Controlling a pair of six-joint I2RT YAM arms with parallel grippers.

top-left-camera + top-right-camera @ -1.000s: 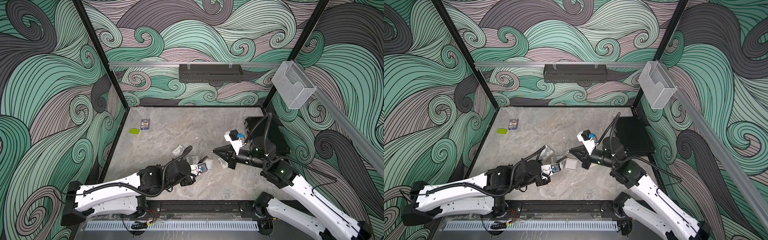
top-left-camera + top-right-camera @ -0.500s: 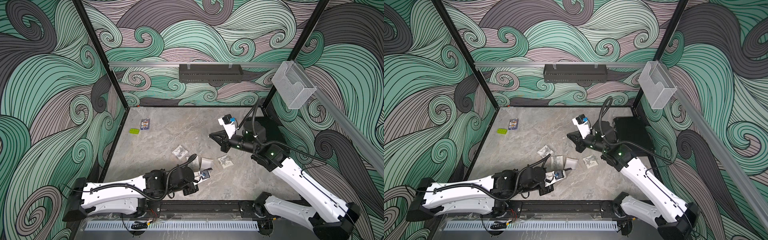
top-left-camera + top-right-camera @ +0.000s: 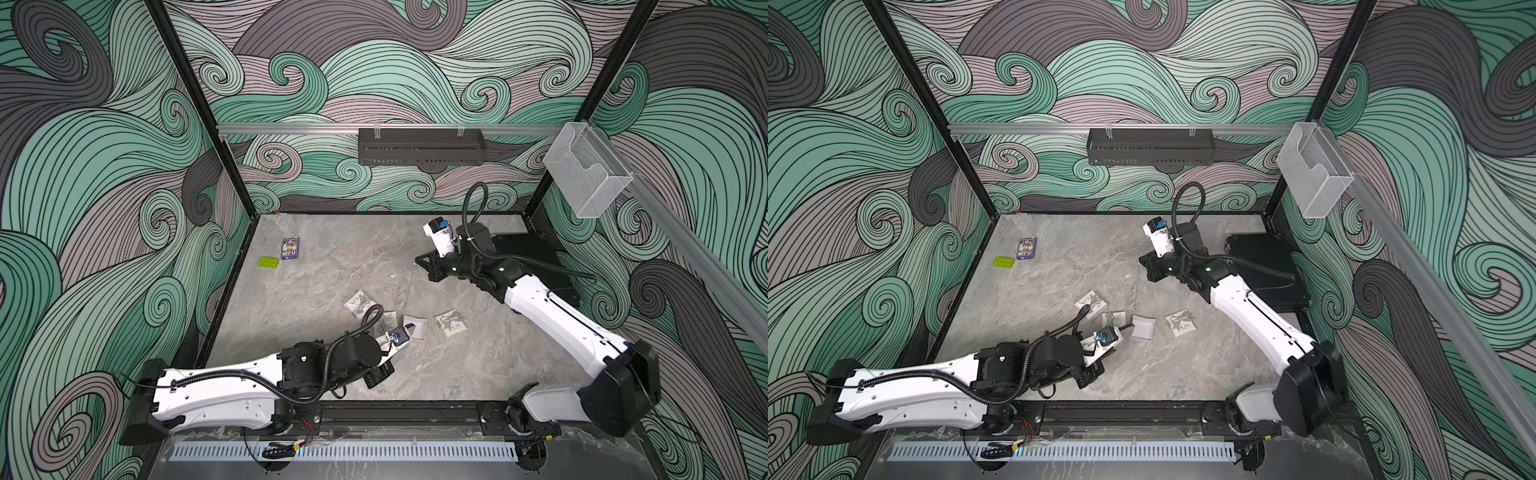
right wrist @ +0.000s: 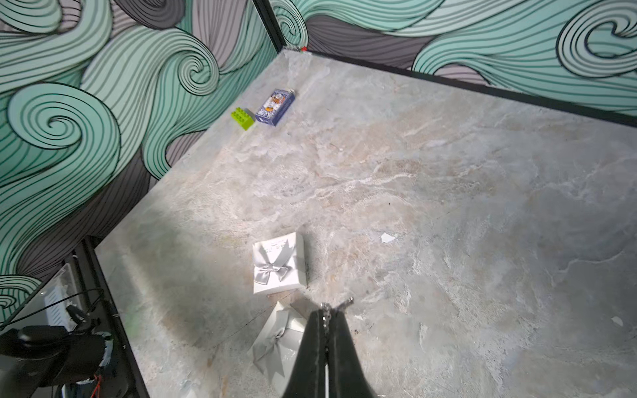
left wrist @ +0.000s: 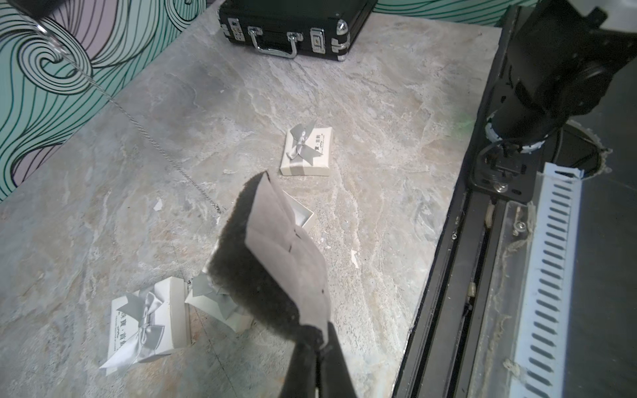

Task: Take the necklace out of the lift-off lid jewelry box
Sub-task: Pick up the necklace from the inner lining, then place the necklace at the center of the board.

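Observation:
My right gripper (image 3: 417,262) (image 4: 325,310) is shut on the necklace (image 3: 409,286), lifted well above the table. The thin silver chain (image 5: 155,146) hangs straight down, its low end near the table left of the jewelry box (image 3: 414,327). That box's white base (image 3: 1144,327) lies open and shows empty. Its bow-topped lid (image 5: 213,303) (image 4: 279,341) rests tilted beside it. My left gripper (image 3: 405,332) (image 5: 319,339) is shut on a corner of the grey foam insert (image 5: 286,248), held over the base.
Two closed white boxes with grey bows sit near the open one (image 3: 358,303) (image 3: 451,323). A black case (image 3: 528,257) lies at the right wall. A green brick (image 3: 268,262) and a blue card pack (image 3: 290,248) lie far left.
My right gripper has come down and moved back from the box, drawing the necklace away so that it now hangs free. The left gripper has stayed by the box, still holding the insert.

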